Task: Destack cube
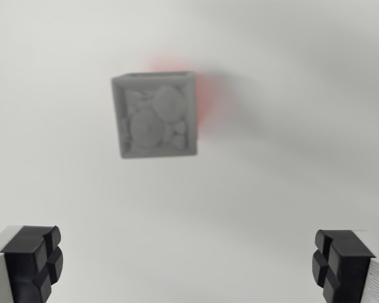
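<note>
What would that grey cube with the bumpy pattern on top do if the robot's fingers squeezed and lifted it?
The grey cube with the bumpy relief top looks like rigid plastic, so it probably keeps its shape. Its flat sides and square corners suggest that it slides rather than rolls. A red tint showing behind it hints at something underneath, so a sideways nudge might push it off. The open gripper hangs clear.

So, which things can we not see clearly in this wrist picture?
- Grey cube with a relief top: blurred, so the pattern is unclear.
- Red thing beneath it: mostly hidden by the cube; only a blurred glow shows.
- Claw: fingers cut off by the bottom edge.
</note>
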